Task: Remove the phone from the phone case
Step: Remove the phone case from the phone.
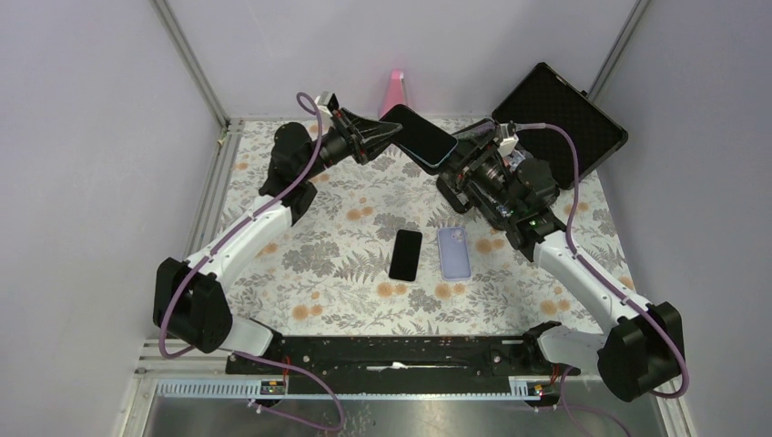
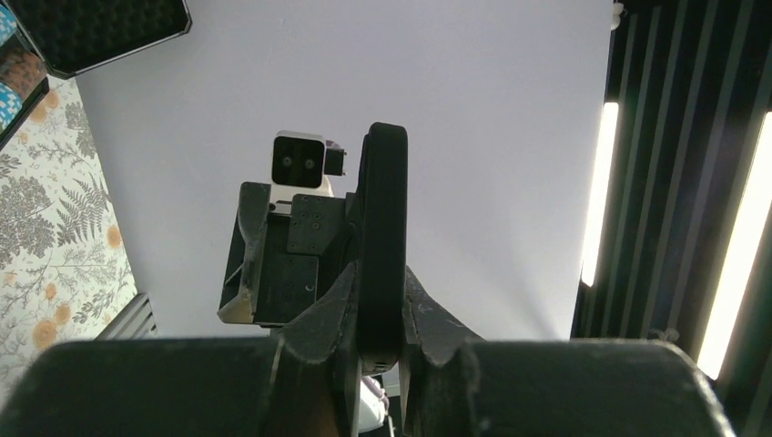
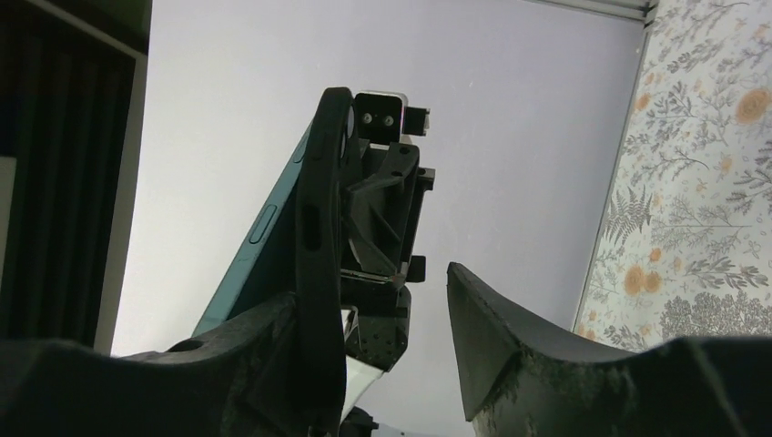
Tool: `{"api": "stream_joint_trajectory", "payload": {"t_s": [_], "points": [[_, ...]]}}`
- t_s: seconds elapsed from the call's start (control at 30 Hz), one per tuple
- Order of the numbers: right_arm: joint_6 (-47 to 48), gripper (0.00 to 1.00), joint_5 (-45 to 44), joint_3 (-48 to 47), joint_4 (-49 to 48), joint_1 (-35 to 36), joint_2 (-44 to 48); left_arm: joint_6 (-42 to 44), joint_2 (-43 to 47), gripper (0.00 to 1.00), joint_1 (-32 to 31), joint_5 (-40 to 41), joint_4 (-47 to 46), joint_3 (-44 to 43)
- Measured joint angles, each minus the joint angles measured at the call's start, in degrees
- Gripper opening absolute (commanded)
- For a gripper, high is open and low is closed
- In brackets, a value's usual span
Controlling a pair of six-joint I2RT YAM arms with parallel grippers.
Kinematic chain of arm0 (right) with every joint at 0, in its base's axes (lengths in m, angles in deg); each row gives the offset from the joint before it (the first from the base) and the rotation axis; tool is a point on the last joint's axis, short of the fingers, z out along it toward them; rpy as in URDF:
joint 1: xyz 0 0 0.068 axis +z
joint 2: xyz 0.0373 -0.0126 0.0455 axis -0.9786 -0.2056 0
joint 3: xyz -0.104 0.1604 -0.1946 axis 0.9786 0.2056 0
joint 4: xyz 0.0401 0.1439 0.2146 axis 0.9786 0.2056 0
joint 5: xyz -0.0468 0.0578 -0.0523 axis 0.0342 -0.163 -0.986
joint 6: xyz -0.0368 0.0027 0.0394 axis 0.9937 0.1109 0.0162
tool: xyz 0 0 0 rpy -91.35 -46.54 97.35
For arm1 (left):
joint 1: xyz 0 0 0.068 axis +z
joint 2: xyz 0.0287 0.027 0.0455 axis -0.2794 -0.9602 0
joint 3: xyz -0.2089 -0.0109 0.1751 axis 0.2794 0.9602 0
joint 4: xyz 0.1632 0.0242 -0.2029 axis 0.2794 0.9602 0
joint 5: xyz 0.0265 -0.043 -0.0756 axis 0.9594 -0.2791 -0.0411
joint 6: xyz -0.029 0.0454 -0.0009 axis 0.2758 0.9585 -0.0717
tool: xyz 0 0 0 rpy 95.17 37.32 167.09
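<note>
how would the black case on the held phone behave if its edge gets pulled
Probably bendy: in the right wrist view the black case stands off the teal phone along one side. Likely grippy: matte surface. The left gripper pinches one end, so it may pivot.

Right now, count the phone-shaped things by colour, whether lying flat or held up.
Black slab, lying flat: 1
Lavender slab, lying flat: 1
Teal phone in its black case, held by the left gripper: 1
Total: 3
</note>
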Motion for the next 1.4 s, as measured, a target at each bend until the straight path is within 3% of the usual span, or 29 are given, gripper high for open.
{"api": "stream_joint_trajectory", "payload": {"t_s": [0.1,0.17,0.27,0.53,0.77,0.9,1.0,1.07,1.4], "points": [[0.74,0.50,1.66,0.00,-1.68,-0.15,-0.02,0.70,0.00,0.00,0.07,-1.25,-0.90,-0.04],[1.42,0.37,2.80,0.00,-2.54,-0.17,0.00,1.57,0.00,0.03,0.07,-2.12,-0.96,-0.24],[2.38,0.22,4.52,0.04,-4.13,-0.28,0.26,3.43,0.00,0.11,0.09,-3.34,-0.70,-0.33],[0.11,0.00,8.02,3.37,-11.43,-0.37,0.09,8.44,1.40,0.30,0.02,-5.51,2.12,-0.33],[-3.34,0.00,9.14,4.11,-13.53,0.22,-0.22,14.62,5.20,0.51,-0.13,-5.42,6.43,-0.31],[-3.48,0.00,8.22,4.11,-14.75,2.43,-1.38,18.75,9.01,0.69,0.35,-5.11,8.76,1.44],[-3.56,0.00,6.32,4.11,-16.65,5.40,-4.44,25.66,13.20,0.78,1.49,-3.76,15.93,2.19],[-4.33,0.00,5.35,4.04,-19.08,7.69,-7.41,31.39,15.87,0.91,2.14,-1.99,22.56,1.81],[-10.23,0.00,-0.07,-0.22,-31.89,13.18,-22.21,52.87,24.59,0.99,4.37,10.05,49.20,-0.52]]}}
